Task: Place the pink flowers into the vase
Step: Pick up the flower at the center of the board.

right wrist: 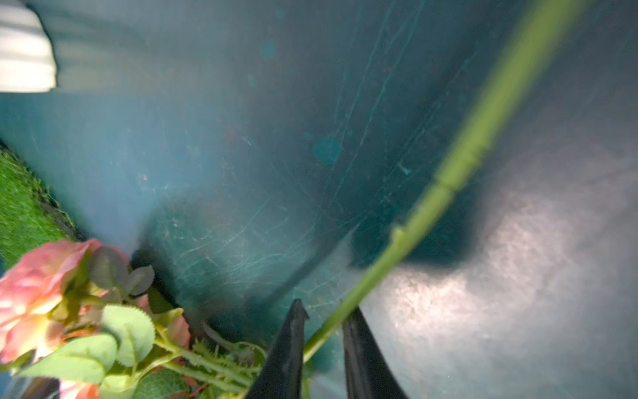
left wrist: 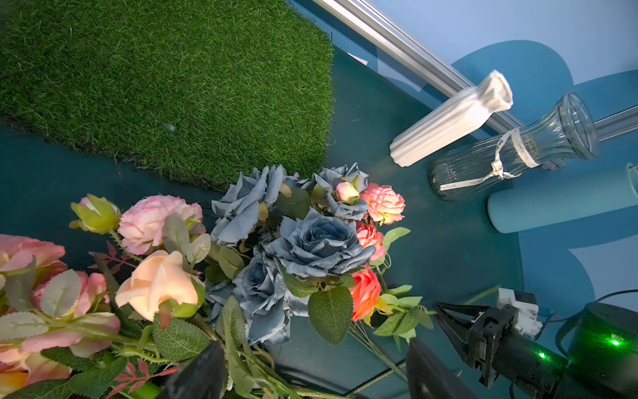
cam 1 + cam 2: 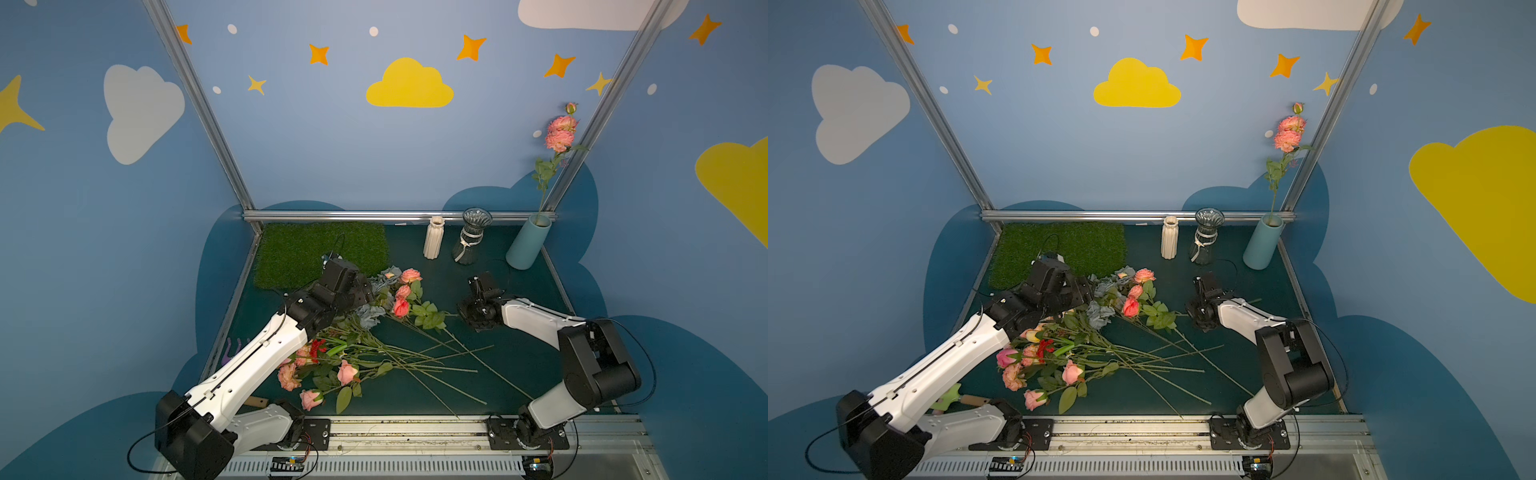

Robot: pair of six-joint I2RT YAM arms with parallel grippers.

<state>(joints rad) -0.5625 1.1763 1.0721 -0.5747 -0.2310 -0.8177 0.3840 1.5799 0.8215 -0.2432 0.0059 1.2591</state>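
My right claw (image 1: pixel 322 307) sits low over the table (image 3: pixel 498 374) with a green stem (image 1: pixel 448 183) running between its jaws. They stand narrow about it, though I cannot tell whether they pinch. My left claw (image 2: pixel 314 345) hangs released, jaws wide, above the heap where most pink flowers (image 3: pixel 347 372) lie tangled with grey-blue roses (image 2: pixel 317 241), beside the grass mat (image 3: pixel 320 249). One pink spray (image 3: pixel 561 133) stands upright in the blue vase (image 3: pixel 525 245) at the far right corner — a white vase (image 3: pixel 433 239) and a glass vase (image 3: pixel 469 243) stand along the back edge near it.
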